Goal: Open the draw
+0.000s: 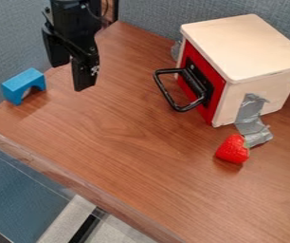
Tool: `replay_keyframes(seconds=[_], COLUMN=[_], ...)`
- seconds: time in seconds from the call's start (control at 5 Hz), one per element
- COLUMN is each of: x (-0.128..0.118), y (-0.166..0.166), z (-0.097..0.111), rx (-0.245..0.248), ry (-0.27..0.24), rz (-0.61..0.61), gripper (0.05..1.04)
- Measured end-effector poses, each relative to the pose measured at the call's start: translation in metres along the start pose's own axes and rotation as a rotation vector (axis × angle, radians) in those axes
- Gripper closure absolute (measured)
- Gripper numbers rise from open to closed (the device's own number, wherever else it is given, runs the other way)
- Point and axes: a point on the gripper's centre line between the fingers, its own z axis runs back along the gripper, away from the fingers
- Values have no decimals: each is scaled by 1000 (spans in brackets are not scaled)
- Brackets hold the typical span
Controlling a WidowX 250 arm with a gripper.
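The black gripper (72,75) hangs over the upper left of the table in the camera view, open, with nothing between its fingers. It is left of the drawer handle and apart from it. A wooden box (246,45) stands at the upper right. The drawer's red front (216,89) faces left and sits in the box's opening, closed as far as can be seen. From that front a black loop handle (167,94) sticks out to the left.
A blue arch block (24,84) lies at the table's left edge. A red strawberry (233,149) is in front of the box, beside grey tape (250,118) that joins box and table. Grey-blue walls stand behind. The wooden table's front edge (65,176) runs diagonally across the lower left.
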Motion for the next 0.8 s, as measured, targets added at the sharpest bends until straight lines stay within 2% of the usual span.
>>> replay_keyframes(seconds=[0.2,0.4,0.6,0.8], x=[-3,1,13,24], y=[-2,-7,-9,-12], z=[-8,-10,-14,-18], rx=[-18,-27,-38,-25], ry=[25,28,48,40], rz=[5,38,121,202], gripper=[84,84,84,84])
